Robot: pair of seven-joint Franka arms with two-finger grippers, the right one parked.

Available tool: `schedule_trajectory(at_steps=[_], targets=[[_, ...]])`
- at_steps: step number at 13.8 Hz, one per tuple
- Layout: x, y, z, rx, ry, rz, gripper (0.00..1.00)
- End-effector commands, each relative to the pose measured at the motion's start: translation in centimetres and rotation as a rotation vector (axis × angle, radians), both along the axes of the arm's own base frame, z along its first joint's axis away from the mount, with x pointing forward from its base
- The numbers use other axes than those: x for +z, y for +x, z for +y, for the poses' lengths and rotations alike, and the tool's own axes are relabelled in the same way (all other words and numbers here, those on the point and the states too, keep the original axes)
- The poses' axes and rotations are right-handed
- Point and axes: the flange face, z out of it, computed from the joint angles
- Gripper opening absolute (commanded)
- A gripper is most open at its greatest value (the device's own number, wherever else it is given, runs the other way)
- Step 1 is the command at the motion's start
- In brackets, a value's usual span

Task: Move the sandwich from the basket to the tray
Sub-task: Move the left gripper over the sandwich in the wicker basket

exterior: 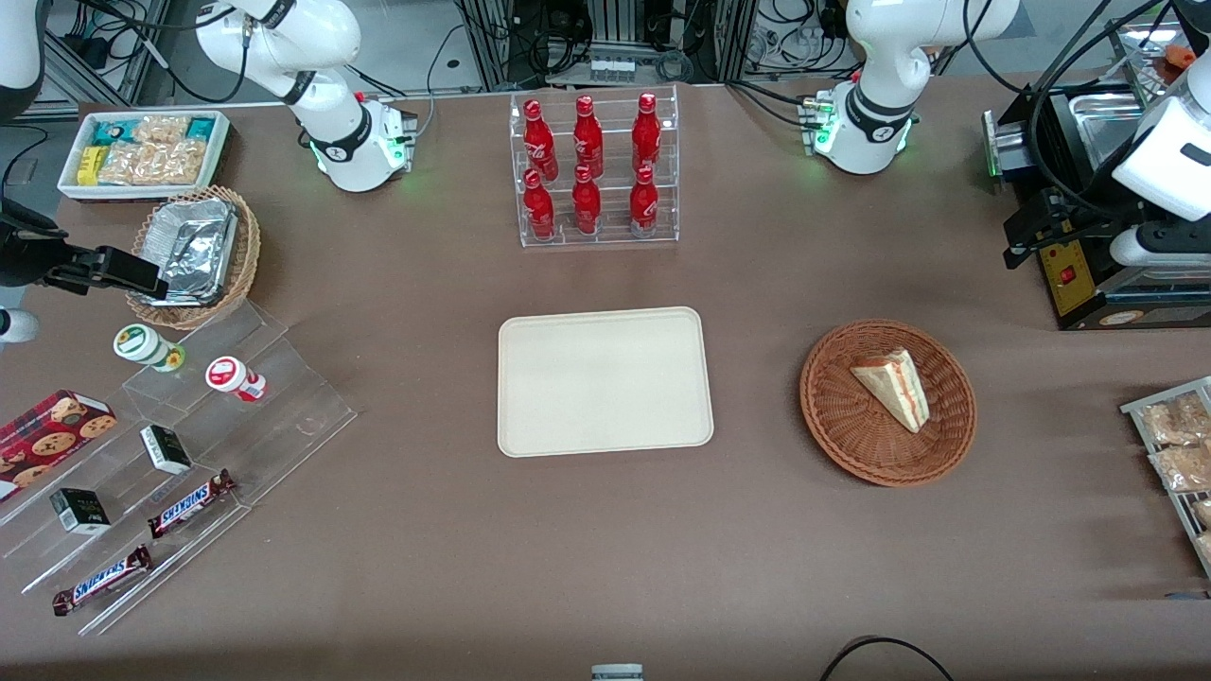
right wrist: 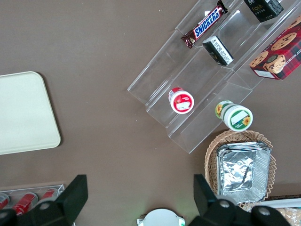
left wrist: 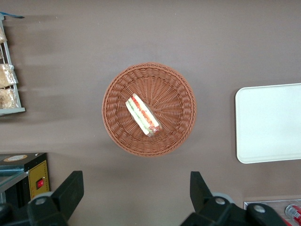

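Tray point(exterior: 605, 382) sits bare on the brown table point(exterior: 605, 549), nearer the front camera than the bottle rack point(exterior: 594, 170). Basket point(exterior: 887, 402) lies beside the tray, toward the working arm's end. Sandwich point(exterior: 893, 387) rests inside the basket. Gripper point(left wrist: 136, 197) hovers high above the basket, fingers spread, holding nothing.

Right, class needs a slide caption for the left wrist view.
Open pincer high above the basket holding the sandwich, the empty tray beside it.
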Motion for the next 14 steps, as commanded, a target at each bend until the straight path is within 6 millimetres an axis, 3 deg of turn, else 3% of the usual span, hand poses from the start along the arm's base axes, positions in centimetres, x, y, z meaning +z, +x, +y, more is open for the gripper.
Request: schedule_trajectory(at_steps=[1, 3, 6, 9, 11, 14], targets=[[-0.3, -0.5, 0.0, 0.013, 0.009, 0.032, 1.0], [-2.4, 0.6, -0.1, 0.013, 0.015, 0.059, 1.0], [-7.6, 1.7, -0.5, 0.02, 0.034, 0.081, 1.0], [-15.2, 2.0, -1.1, 0.126, 0.022, 0.059, 1.0], [-19.8, 1.5, -2.1, 0.285, 0.011, 0.057, 1.0], [-24.5, -0.1, -2.0, 0.373, -0.004, 0.013, 1.0]])
